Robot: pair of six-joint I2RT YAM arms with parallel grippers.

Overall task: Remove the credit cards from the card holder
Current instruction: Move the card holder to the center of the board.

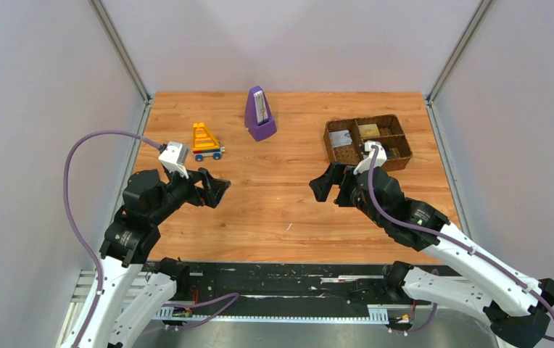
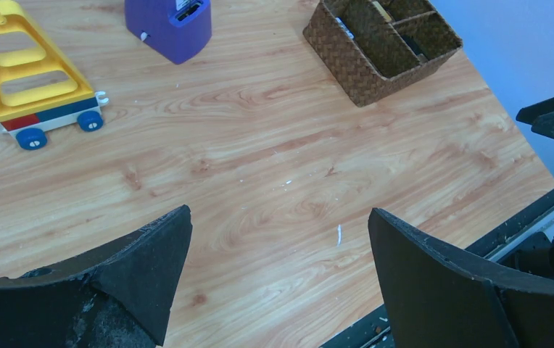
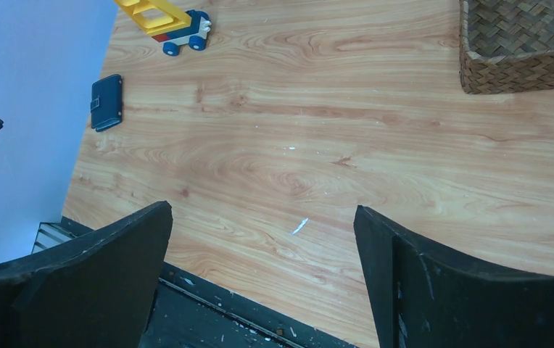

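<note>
Wood-grain table; woven basket; glossy plastic toy; matt card holder.

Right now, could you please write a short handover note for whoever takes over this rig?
Left gripper: fingers open, empty, above the table.
Right gripper: fingers open, empty, above the table, with the basket ahead of it.
Card holder: lies flat and closed by the table's left edge, near the toy cart. Neither gripper touches it.
Credit cards: none in sight outside the holder.
Done: nothing yet.
Left: grasp and open the holder, then pull the cards out.
</note>
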